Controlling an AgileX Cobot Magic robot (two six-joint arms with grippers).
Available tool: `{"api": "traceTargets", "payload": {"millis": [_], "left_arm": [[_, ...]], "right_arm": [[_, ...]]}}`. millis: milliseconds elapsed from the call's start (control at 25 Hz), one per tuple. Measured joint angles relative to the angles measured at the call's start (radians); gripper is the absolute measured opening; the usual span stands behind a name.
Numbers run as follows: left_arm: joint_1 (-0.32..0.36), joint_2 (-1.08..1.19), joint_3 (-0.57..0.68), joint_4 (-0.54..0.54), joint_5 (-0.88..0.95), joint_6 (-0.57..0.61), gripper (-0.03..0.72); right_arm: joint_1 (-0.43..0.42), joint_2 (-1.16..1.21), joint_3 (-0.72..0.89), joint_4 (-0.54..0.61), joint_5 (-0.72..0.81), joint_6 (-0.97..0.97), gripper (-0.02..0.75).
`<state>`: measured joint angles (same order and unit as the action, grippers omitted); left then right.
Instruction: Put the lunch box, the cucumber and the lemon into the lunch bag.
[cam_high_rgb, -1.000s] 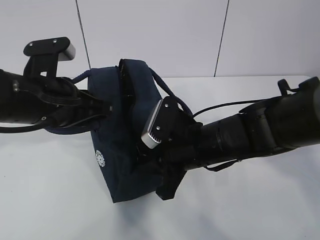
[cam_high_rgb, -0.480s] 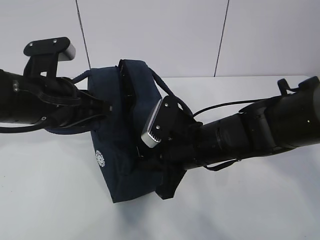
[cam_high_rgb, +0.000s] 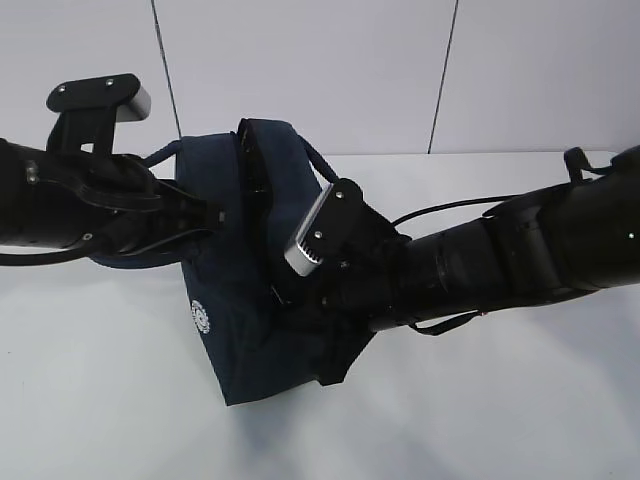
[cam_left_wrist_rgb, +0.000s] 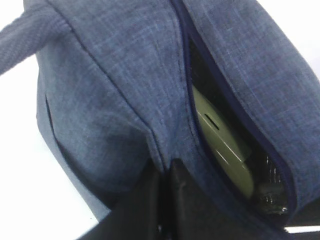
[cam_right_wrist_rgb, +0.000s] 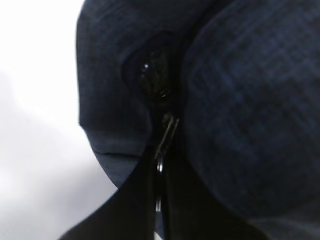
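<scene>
- Already the lunch bag (cam_high_rgb: 245, 300) on the table (cam_high_rgb: 100, 400) holds the lunch box (cam_left_wrist_rgb: 220, 145); cucumber and lemon are unseen.
- Right gripper (cam_right_wrist_rgb: 160, 165), pinching the zipper pull (cam_right_wrist_rgb: 167, 132), has drawn it slightly back since a second ago: closing seems underway.
- Left gripper (cam_left_wrist_rgb: 162, 200) clamps the bag's fabric.

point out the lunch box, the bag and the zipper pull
lunch box (cam_left_wrist_rgb: 220, 150), left wrist view, pale green lid seen through the opening
bag (cam_high_rgb: 225, 345), exterior view, navy front panel
zipper pull (cam_right_wrist_rgb: 167, 132), right wrist view, metal tab
</scene>
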<state>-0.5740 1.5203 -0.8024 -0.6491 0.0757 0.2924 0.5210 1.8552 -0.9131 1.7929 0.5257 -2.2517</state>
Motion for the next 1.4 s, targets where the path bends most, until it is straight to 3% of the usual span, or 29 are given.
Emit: {"api": "traceTargets", "payload": {"millis": [960,1400], "left_arm": [[0.0,0.0,0.0,0.0,0.0,0.0,0.001],[0.0,0.0,0.0,0.0,0.0,0.0,0.001]], "right_arm": [[0.0,-0.064,0.0,-0.385,-0.008,0.367,-0.013],[0.0,-0.108,0.0,-0.451,0.013,0.426,-0.013]]}}
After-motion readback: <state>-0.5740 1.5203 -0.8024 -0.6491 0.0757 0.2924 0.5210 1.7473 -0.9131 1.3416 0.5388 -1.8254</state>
